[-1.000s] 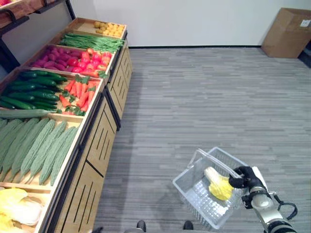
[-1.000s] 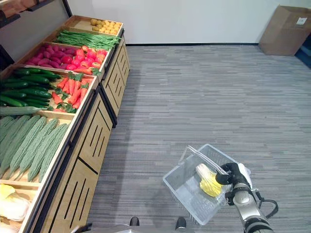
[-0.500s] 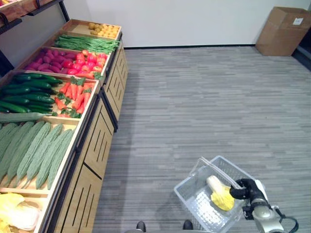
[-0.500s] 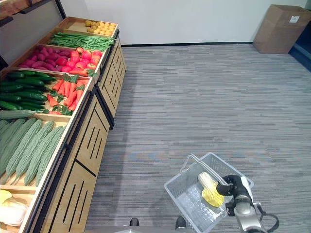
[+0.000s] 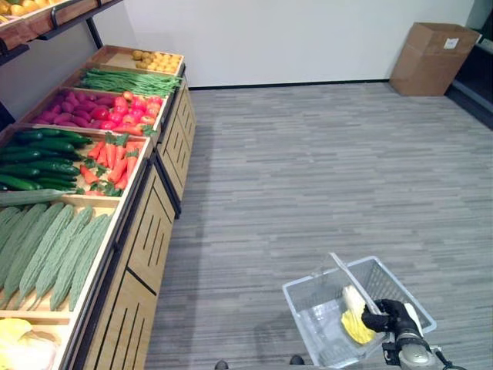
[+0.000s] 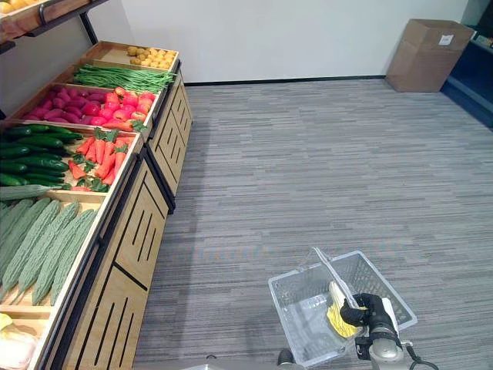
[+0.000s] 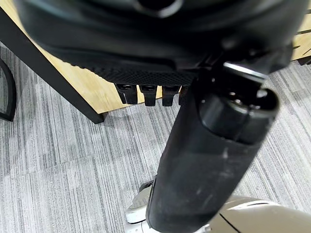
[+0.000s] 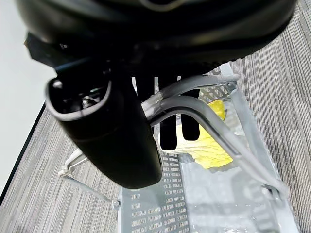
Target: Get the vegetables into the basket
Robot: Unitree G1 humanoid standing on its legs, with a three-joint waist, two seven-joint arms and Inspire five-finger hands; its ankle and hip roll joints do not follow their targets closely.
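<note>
At the far left, the wooden produce stand [image 5: 146,231] carries its crates in a row: yellow leafy vegetables nearest, then bitter gourds, cucumbers [image 5: 38,158], carrots [image 5: 115,158], red vegetables [image 5: 100,108], green beans [image 5: 127,79] and small yellow ones [image 5: 158,59] at the far end. The whole scene sits lower and further left in the head views than half a second ago, and more of the back wall and the cardboard box [image 5: 431,48] shows; that reads as the camera lifting and turning, not the stand moving.

The left hand [image 7: 146,92] hangs beside the stand's wooden front, its fingers straight down and holding nothing.

Further right, low in the head views, the clear plastic basket [image 6: 296,304] hangs over the grey floor [image 5: 323,169]. One yellow leafy vegetable [image 5: 356,324] lies inside it, against the wall nearest the right hand [image 6: 362,314]. That hand is curled round the basket's handles [image 8: 204,114], carrying it; compared with a moment ago the basket has swung lower and closer to the robot.

My judgement: one vegetable is in, the stand remains well apart from the basket, and the robot seems to be repositioning before another pick with its free left hand.
</note>
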